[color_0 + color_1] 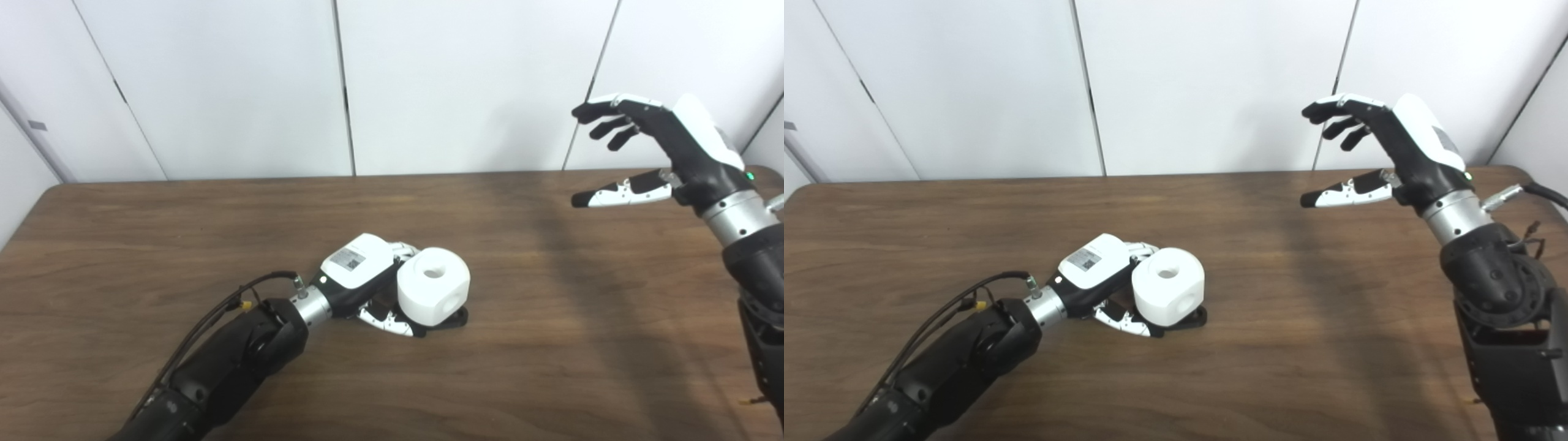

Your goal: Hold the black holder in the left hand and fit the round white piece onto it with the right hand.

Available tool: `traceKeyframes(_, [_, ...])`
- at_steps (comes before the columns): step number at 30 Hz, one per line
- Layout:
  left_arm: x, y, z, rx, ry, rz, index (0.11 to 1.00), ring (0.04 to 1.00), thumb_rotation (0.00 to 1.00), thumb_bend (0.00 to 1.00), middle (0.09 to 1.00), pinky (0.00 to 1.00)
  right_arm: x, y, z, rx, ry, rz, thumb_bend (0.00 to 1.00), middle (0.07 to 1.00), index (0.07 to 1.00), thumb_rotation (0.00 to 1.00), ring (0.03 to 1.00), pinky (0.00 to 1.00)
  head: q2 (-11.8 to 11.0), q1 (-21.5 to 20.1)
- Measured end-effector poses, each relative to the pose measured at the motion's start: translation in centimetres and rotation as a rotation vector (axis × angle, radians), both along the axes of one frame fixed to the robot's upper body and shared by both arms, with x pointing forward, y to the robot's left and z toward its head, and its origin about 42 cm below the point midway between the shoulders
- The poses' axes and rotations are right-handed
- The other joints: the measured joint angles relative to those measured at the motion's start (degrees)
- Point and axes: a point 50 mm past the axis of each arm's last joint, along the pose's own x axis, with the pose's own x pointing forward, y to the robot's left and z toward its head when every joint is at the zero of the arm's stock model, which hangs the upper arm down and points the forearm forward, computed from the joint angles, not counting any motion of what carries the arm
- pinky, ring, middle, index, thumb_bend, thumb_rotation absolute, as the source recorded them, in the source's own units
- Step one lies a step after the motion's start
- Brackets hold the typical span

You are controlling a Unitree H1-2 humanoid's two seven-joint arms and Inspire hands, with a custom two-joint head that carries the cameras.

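The round white piece (433, 284) sits on the black holder (452, 320) near the middle of the table; only the holder's dark base edge shows beneath it. The piece has a hole in its top and another in its side. My left hand (367, 278) lies low on the table, fingers and thumb wrapped around the holder and the piece's left side. My right hand (661, 150) hangs in the air at the far right, well above the table, fingers spread and empty.
The brown wooden table (184, 245) spans the view, its far edge meeting white wall panels (245, 86). A black cable (233, 303) runs along my left forearm. A faint shadow falls across the table below my right hand.
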Motion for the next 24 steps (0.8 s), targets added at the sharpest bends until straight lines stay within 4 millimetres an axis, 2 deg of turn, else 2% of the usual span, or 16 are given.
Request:
traceKeyframes(3, [0.1,-0.1,0.5,0.02,0.0,0.013,0.945,0.86,0.44,1.0,0.886,0.69,0.0,0.0,-0.1,0.007,0.005,0.007,0.75,0.722,0.716,0.15,0.63,0.5,0.09,0.0])
traceKeyframes(6, [0.0,0.1,0.7,0.028,0.005,0.032,0.941,0.858,0.42,1.0,0.888,0.68,0.1,-0.1,-0.3,0.026,0.018,0.019,0.75,0.722,0.719,0.14,0.626,0.51,0.09,0.09])
traceKeyframes(13, [0.3,2.1,1.2,0.003,0.028,0.11,0.806,0.828,0.26,1.0,0.854,0.65,0.4,-0.2,-0.8,0.051,0.04,0.036,0.76,0.723,0.719,0.1,0.631,0.52,0.09,0.35])
traceKeyframes(15, [0.3,3.7,1.1,-0.02,0.042,0.161,0.781,0.812,0.25,0.99,0.838,0.64,0.4,-0.1,-0.8,0.051,0.041,0.04,0.77,0.722,0.719,0.1,0.633,0.52,0.09,0.35])
traceKeyframes(19, [0.2,7.6,1.2,-0.065,0.044,0.272,0.747,0.755,0.24,0.9,0.804,0.6,0.4,-0.1,-0.9,0.052,0.042,0.042,0.77,0.723,0.722,0.09,0.644,0.53,0.09,0.61])
traceKeyframes(24, [-1.0,11.8,0.9,-0.181,0.049,0.452,0.661,0.66,0.05,0.77,0.704,0.55,0.3,0.0,-1.0,0.051,0.048,0.046,0.74,0.725,0.718,0.11,0.643,0.52,0.09,0.79])
